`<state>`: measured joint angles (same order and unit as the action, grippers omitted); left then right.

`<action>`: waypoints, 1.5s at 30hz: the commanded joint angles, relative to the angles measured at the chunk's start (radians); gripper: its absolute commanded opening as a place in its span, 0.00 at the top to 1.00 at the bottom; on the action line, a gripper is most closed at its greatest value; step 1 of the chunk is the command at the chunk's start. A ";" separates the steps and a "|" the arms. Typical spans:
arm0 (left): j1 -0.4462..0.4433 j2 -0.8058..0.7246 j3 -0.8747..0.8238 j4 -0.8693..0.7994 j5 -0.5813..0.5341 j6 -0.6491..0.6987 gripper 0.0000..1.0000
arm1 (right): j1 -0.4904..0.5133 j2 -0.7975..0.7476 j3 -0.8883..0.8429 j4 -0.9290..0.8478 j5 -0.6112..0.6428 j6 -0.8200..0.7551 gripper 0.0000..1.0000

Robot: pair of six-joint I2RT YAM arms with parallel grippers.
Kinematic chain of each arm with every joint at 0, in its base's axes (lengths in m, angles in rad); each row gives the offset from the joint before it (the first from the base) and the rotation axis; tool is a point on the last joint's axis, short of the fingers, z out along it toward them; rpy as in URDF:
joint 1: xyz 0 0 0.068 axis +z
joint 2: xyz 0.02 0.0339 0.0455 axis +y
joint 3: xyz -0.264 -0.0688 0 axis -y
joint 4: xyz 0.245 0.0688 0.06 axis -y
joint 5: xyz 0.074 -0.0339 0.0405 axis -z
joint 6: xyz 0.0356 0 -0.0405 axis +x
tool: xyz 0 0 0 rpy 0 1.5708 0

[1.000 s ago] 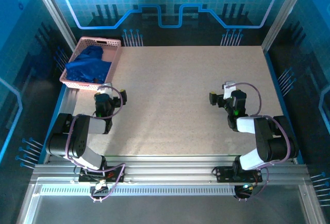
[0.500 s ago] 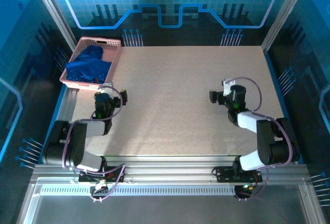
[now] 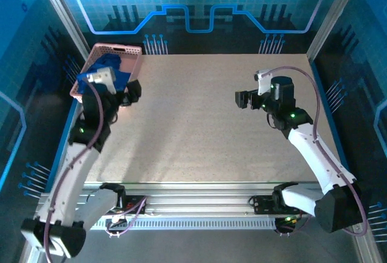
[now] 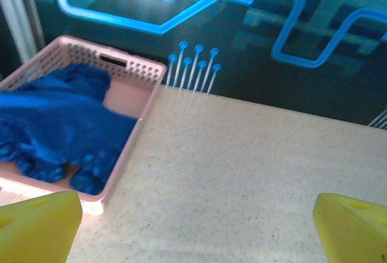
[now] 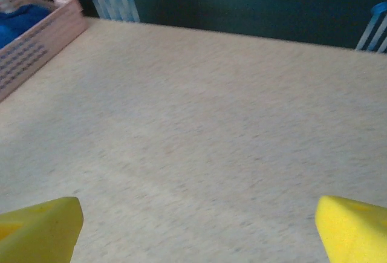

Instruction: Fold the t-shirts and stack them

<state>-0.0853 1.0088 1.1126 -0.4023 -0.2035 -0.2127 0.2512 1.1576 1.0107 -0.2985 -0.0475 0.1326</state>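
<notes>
Pickup stage, with nothing folded yet.
Royal-blue soft cloth t-shirts [image 4: 57,121] lie crumpled in the pink plastic lattice basket [image 4: 130,63] at the far-left corner of the speckled beige tabletop [image 3: 193,124]. The left gripper [image 4: 196,224] hovers just beside the basket, jaws wide and empty; the right gripper [image 5: 196,224] hangs open over bare table. Next, I judge — dip in, pinch one shirt, lift it clear.

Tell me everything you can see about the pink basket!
The pink basket looks like plastic. It is rectangular, with rows of small holes in its walls and a slot handle in the far end. It sits upright at the far left corner of the table. Crumpled royal-blue t-shirts are heaped inside, leaving part of its floor bare.
</notes>
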 commanded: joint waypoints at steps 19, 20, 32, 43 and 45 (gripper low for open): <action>0.384 1.029 0.916 -0.563 0.380 -0.220 0.26 | 0.266 0.482 0.611 -0.495 -0.293 0.094 0.00; 0.384 1.056 0.928 -0.563 0.377 -0.224 0.29 | 0.269 0.485 0.616 -0.502 -0.294 0.095 0.00; 0.375 1.208 0.960 -0.495 0.304 -0.223 0.41 | 0.275 0.462 0.572 -0.496 -0.292 0.126 0.00; 0.348 1.343 1.065 -0.496 0.219 -0.202 0.46 | 0.281 0.454 0.551 -0.495 -0.281 0.152 0.00; 0.345 1.366 1.073 -0.491 0.217 -0.205 0.48 | 0.284 0.453 0.552 -0.495 -0.277 0.157 0.00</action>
<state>0.2676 2.3367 2.1532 -0.8913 0.0376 -0.4198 0.5167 1.6375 1.5715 -0.7712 -0.3218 0.2699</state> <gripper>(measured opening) 0.522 0.998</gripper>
